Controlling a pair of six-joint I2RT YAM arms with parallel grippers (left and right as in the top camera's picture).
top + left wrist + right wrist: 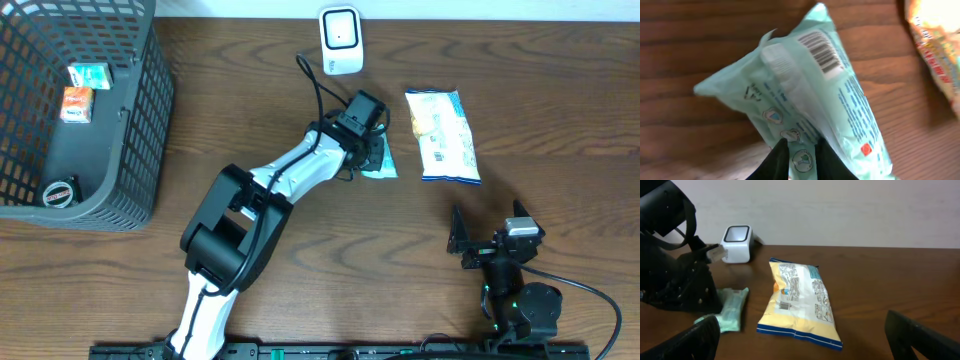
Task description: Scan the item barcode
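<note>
Barcode on green pkg, digits unreadable; blue print there prob. text, too blurry.

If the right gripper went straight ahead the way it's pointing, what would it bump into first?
Probably the yellow snack bag, lying flat straight ahead of the right gripper, though depth is hard to judge.

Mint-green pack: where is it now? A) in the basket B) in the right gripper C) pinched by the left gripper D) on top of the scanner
C: the left gripper is closed on one end of the mint-green pack, whose barcode shows in the left wrist view.
</note>
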